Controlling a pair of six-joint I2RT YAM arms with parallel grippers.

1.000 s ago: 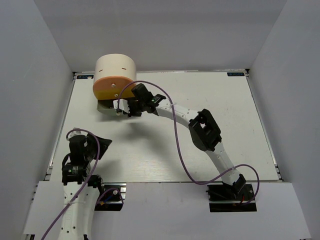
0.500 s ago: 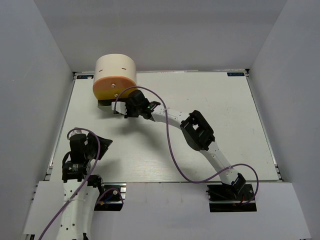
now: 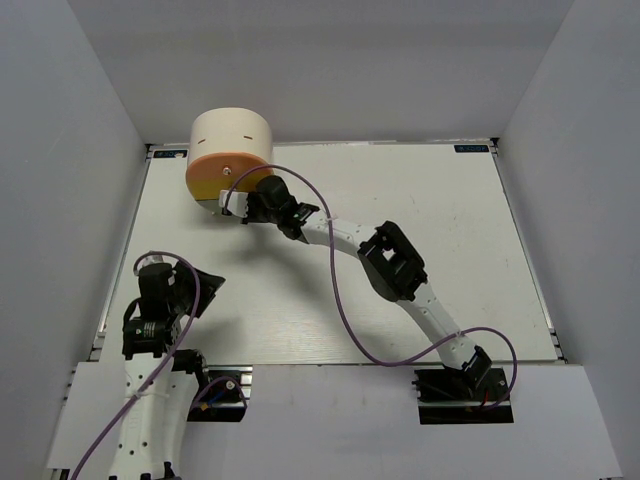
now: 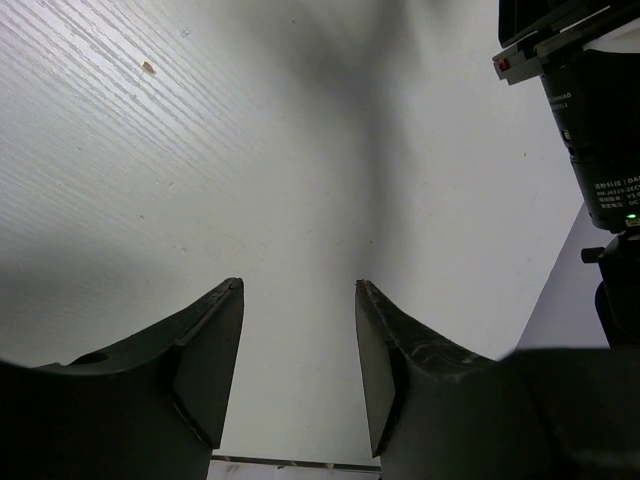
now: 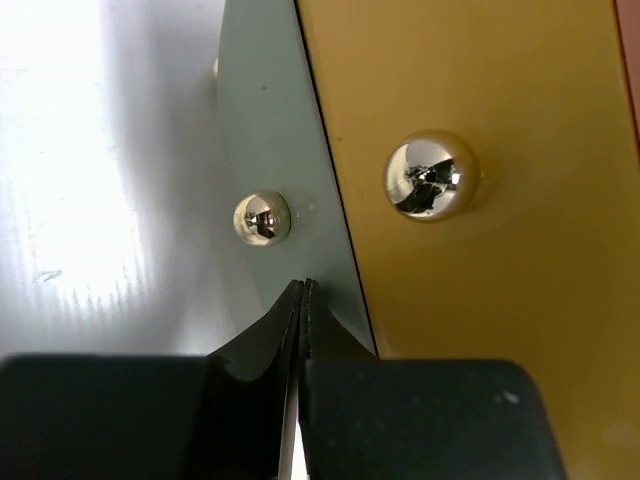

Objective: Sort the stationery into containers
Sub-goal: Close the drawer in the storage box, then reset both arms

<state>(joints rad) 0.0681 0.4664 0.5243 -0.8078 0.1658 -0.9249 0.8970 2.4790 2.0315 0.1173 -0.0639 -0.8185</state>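
Observation:
The cream round cabinet (image 3: 230, 135) stands at the table's far left, with its orange drawer (image 3: 225, 165) over the yellow drawer (image 3: 203, 186). The darker lowest drawer (image 3: 213, 206) sticks out only a little. My right gripper (image 3: 246, 206) is shut and empty, its tips against that grey drawer front (image 5: 265, 120), just below its shiny knob (image 5: 261, 216). The yellow drawer front (image 5: 500, 280) and its knob (image 5: 430, 175) are to the right. My left gripper (image 3: 203, 284) is open and empty over bare table (image 4: 298, 290). No stationery is in view.
The white table (image 3: 430, 200) is ringed by grey walls. The right arm's links (image 3: 400, 262) and purple cable (image 3: 345, 300) cross the table's middle. A black arm part (image 4: 590, 110) shows at the right edge of the left wrist view.
My right gripper has moved back toward the cabinet, and the lowest drawer has slid in with it. The left arm has barely moved.

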